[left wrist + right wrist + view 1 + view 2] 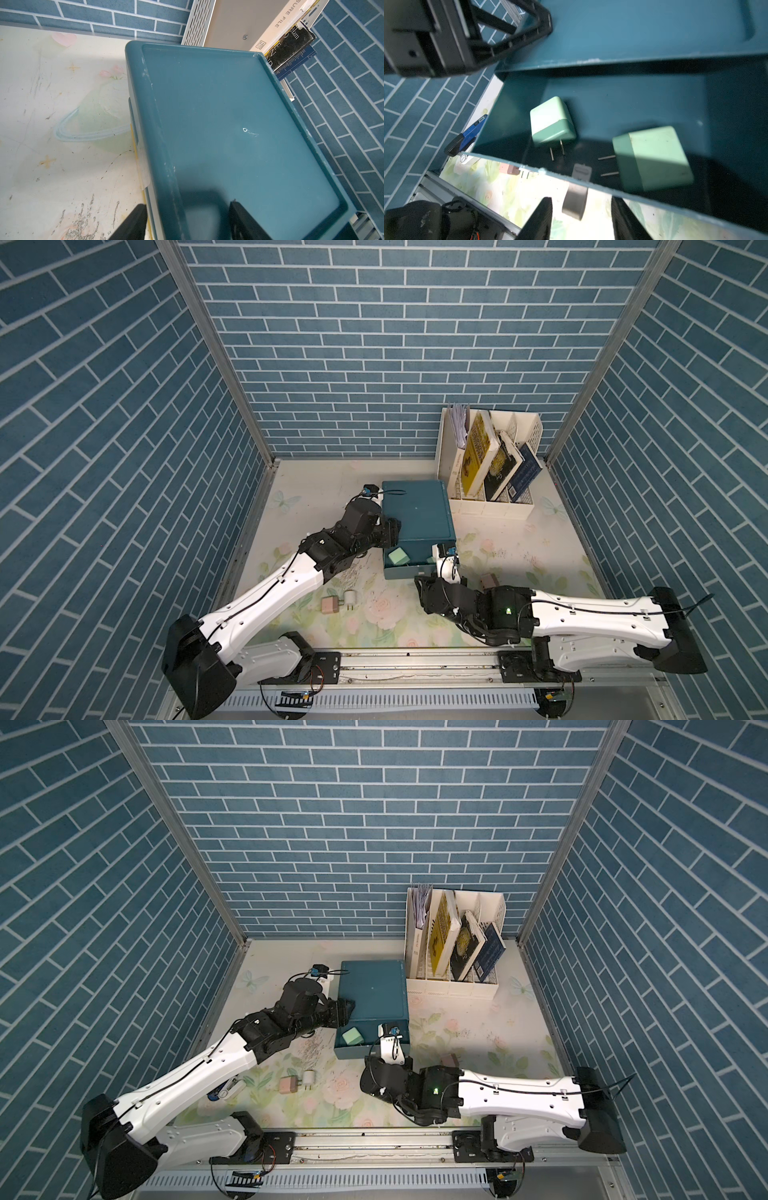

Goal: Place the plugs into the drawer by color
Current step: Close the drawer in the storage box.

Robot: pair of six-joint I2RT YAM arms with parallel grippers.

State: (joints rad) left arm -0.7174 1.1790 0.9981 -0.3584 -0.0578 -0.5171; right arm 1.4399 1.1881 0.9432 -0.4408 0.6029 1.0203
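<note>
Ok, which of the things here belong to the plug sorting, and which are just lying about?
Job: teal drawer chest; its open drawer; mint green plug and second mint green plug inside it; pink plug and white plug lying loose; second pink plug, apart from them.
Lying about: white book rack; books in it; blue and white object.

Blue brick-pattern walls (pixel 374 344) on three sides, pale mortar lines, aluminium corner posts (pixel 218 352), worn floral surface (pixel 374 614) with scuff marks, white slatted rack (pixel 486 506) of leaning books (pixel 478 452) in far right corner, metal rail (pixel 415 662) along near edge, bright even light.
</note>
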